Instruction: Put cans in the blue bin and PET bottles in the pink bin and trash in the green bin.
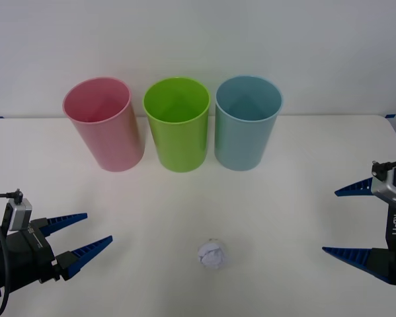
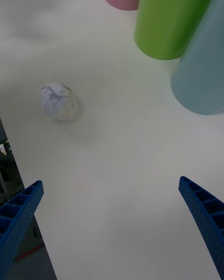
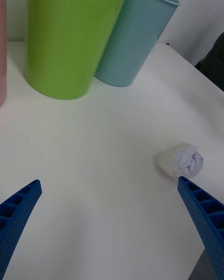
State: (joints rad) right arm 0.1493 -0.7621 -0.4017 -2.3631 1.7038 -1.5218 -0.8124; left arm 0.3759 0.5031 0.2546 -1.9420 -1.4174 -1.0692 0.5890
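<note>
1. The trash (image 1: 211, 255) lies on the white table (image 1: 303, 198), well in front of the green bin (image 1: 176, 124) and apart from it. It sits between the two grippers and touches neither.
2. The left gripper (image 1: 83, 239) hovers to the left of the trash, its fingers spread very wide and holding nothing. In the left wrist view the trash (image 3: 185, 159) lies just beyond one blue fingertip (image 3: 186, 186), not between the pair.
3. The right gripper (image 1: 343, 221) hovers well to the right of the trash, its fingers spread very wide and holding nothing. In the right wrist view the trash (image 2: 56, 101) lies well ahead of the fingers (image 2: 23, 205), toward one side.
4. Count: one piece of trash, three bins, two grippers.
5. The bins stand upright in a row behind the trash: the pink bin (image 1: 104, 124) to the left of the green bin, the blue bin (image 1: 246, 123) to its right. Neighbouring bins stand very close; whether they touch cannot be told.
6. Each bin is smooth plastic, round, open at the top and tapering to its base. As far as the front view reaches into them, the interiors show nothing inside.
7. The trash is a small crumpled ball of white paper with creased, irregular folds.
8. The fingers are blue, ribbed and pointed. The table surface is plain, matte and off-white.
</note>
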